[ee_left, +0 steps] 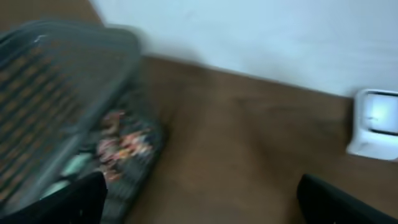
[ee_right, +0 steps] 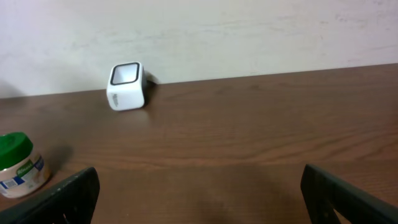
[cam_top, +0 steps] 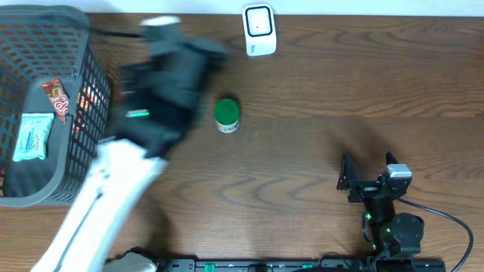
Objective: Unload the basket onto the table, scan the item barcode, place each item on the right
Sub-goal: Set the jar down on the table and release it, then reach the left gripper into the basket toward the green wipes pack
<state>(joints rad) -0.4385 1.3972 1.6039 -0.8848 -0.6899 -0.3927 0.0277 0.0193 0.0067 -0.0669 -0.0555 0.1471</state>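
Observation:
A small jar with a green lid (cam_top: 227, 115) stands upright on the brown table; the right wrist view has it at the far left (ee_right: 18, 165). The white barcode scanner (cam_top: 259, 30) sits at the table's back edge, also visible as the scanner (ee_right: 127, 86) and the scanner (ee_left: 376, 124). My left gripper (cam_top: 170, 53) is motion-blurred between the basket and the jar, left of the jar; it is open with nothing between its fingers (ee_left: 199, 211). My right gripper (cam_top: 368, 168) rests open and empty near the front right (ee_right: 199, 199).
A dark mesh basket (cam_top: 83, 45) fills the left side, holding a red snack packet (cam_top: 57, 100) and a blue-white wipes packet (cam_top: 32, 136). The basket (ee_left: 62, 93) is close on the left gripper's left. A white wall runs behind the table.

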